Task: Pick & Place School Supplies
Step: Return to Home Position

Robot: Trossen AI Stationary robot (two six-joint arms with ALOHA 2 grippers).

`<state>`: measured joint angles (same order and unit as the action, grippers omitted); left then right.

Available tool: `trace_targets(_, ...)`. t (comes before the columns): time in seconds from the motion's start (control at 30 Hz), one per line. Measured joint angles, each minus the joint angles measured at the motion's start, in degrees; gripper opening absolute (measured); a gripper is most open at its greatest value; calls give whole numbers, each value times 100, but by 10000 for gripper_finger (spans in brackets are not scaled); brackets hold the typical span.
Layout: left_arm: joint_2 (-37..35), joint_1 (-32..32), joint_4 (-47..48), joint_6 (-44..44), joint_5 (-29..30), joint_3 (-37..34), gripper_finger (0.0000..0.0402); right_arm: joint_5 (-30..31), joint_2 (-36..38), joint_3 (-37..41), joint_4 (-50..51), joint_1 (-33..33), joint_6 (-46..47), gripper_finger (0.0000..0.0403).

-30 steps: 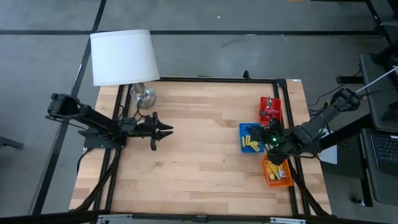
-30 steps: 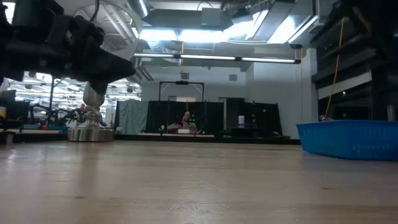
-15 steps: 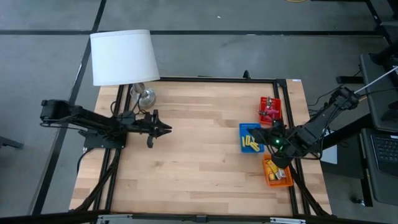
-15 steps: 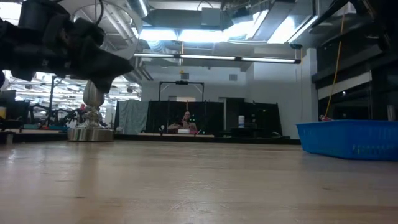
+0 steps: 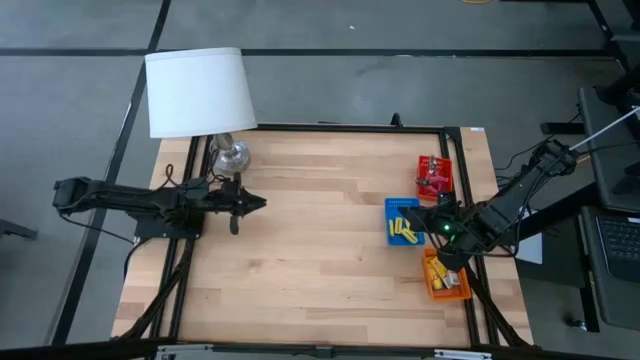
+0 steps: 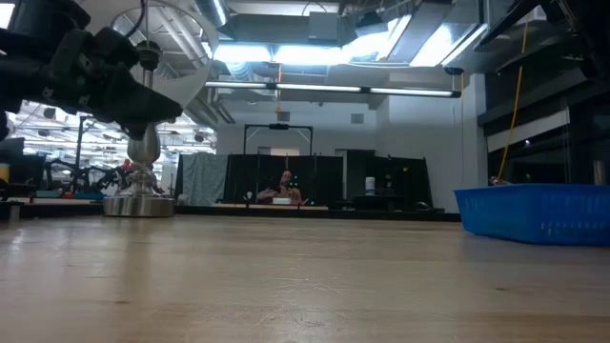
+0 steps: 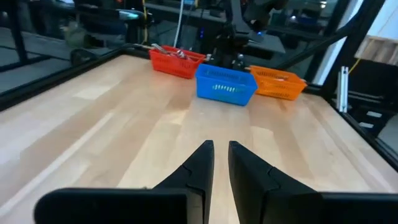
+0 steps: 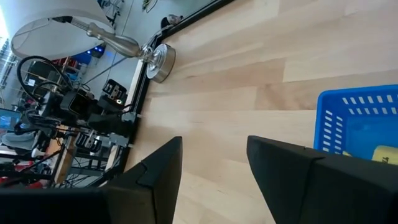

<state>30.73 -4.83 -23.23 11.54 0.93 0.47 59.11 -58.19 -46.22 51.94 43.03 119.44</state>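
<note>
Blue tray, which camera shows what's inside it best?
The high view: it looks straight down into the blue tray, so the yellow erasers inside show. The low view gives only its side wall, the left wrist view its far front wall, and the right wrist view one corner with part of one eraser.

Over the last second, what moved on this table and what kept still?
The left gripper, shut, pulled back toward the table's left edge. The right gripper, open, kept nearly still over the blue tray. Nothing was picked up or released. The yellow pieces in the blue tray, the red tray, the orange tray and the lamp stayed put.
</note>
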Motion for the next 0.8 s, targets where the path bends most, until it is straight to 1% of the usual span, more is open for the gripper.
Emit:
trace_targets(0.27, -1974, 358, 2053, 10, 708, 0, 42, 38, 130, 0, -4, 64, -482, 184)
trace_targets(0.33, -2353, 472, 2099, -136, 752, 0, 42, 122, 162, 0, -4, 109, -565, 184)
trace_targets(0.4, -2588, 537, 2122, -294, 781, 0, 42, 217, 174, 0, 6, 165, -626, 184)
trace_targets(0.47, -2657, 521, 2098, -427, 847, 0, 42, 339, 191, 0, 11, 224, -745, 184)
trace_targets(0.53, -2634, 506, 2104, -512, 843, 0, 42, 449, 208, 0, 7, 313, -1066, 184)
trace_targets(0.63, -2509, 506, 2104, -504, 835, 0, 42, 488, 324, 0, 2, 485, -1748, 184)
trace_targets(0.8, -2442, 508, 2093, -487, 827, 0, 43, 419, 777, 0, -131, 880, -3089, 184)
